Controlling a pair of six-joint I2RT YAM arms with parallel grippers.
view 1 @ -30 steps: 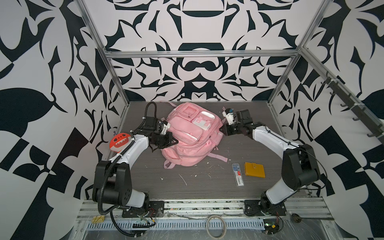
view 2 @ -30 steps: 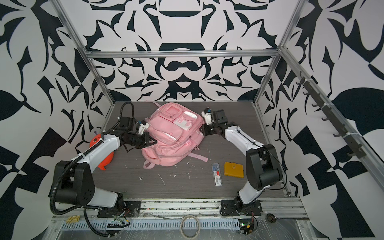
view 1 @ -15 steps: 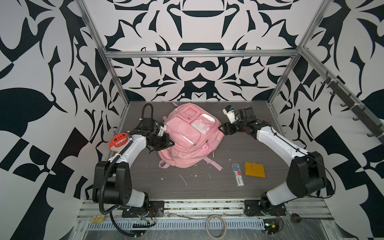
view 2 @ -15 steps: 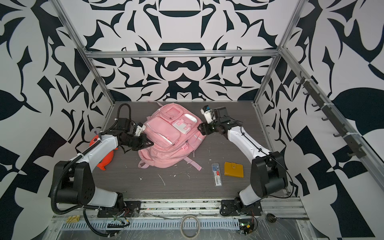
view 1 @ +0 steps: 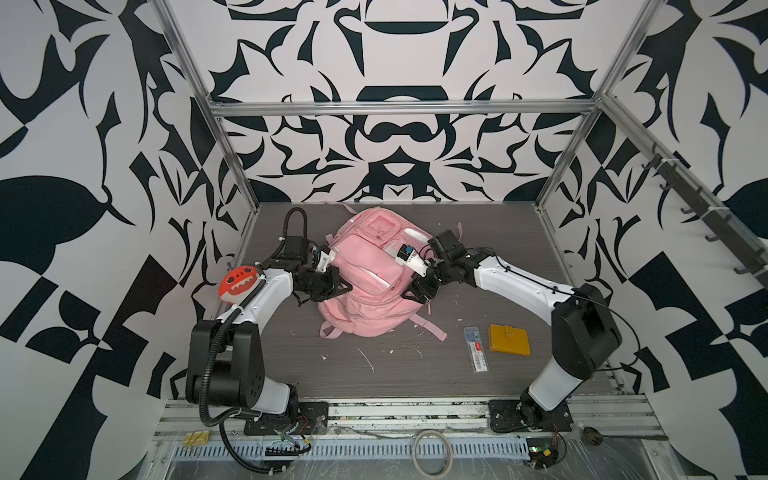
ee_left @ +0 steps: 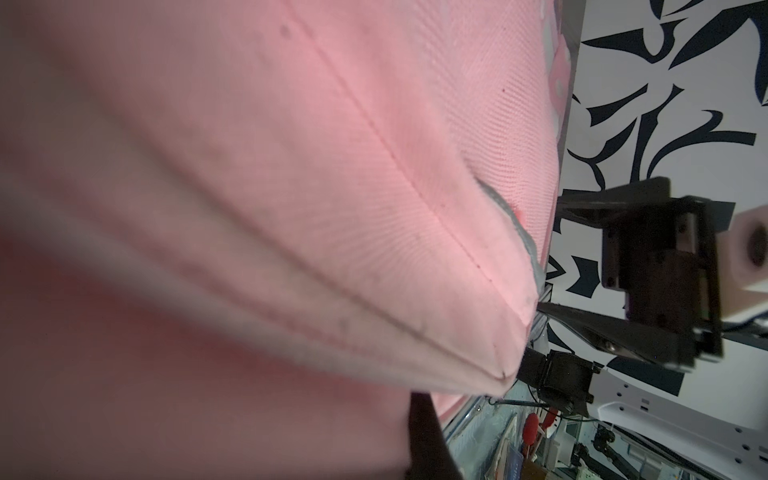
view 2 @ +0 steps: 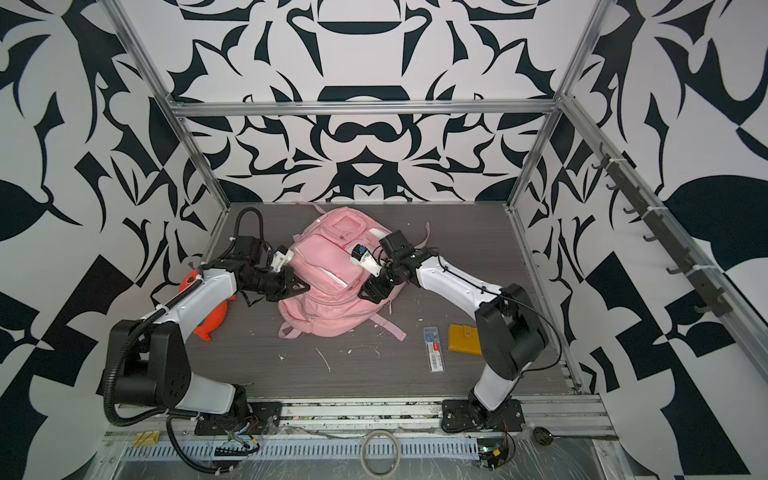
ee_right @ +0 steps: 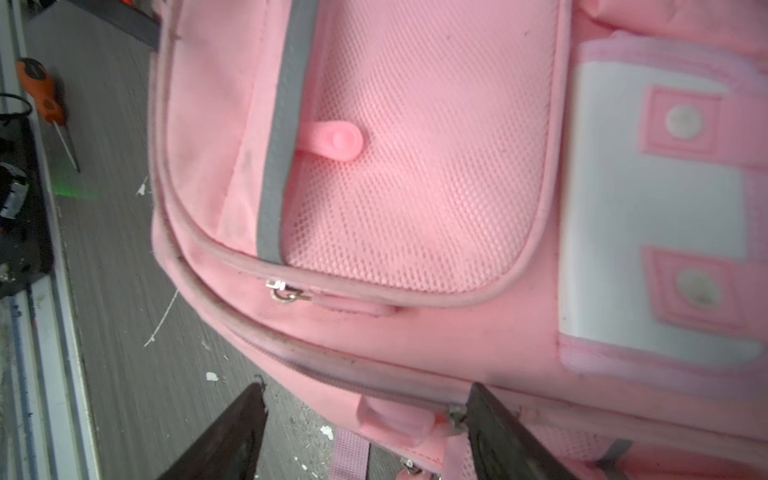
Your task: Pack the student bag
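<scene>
On the grey table (view 1: 415, 374), the pink bag (view 1: 365, 291) lies front-up at the middle, nearer the back edge. My left gripper (view 1: 340, 287) is clamped tight on fabric at the bag's left side. My right gripper (ee_right: 365, 388) stands wide at its right side, jaws straddling a zip pull (ee_right: 390, 419), holding nothing. An orange toy (view 1: 237, 286) sits by the left edge. Toward the right edge, a yellow wallet (view 1: 509, 338) lies just beside a slim clear case (view 1: 478, 347).

student bag (ee_left: 291, 187) pink fabric basically filled the shot, blurry up close | right gripper (ee_left: 549, 255) sat just beside its edge, jaws apart | patterned wall (ee_left: 665, 104) behind
</scene>
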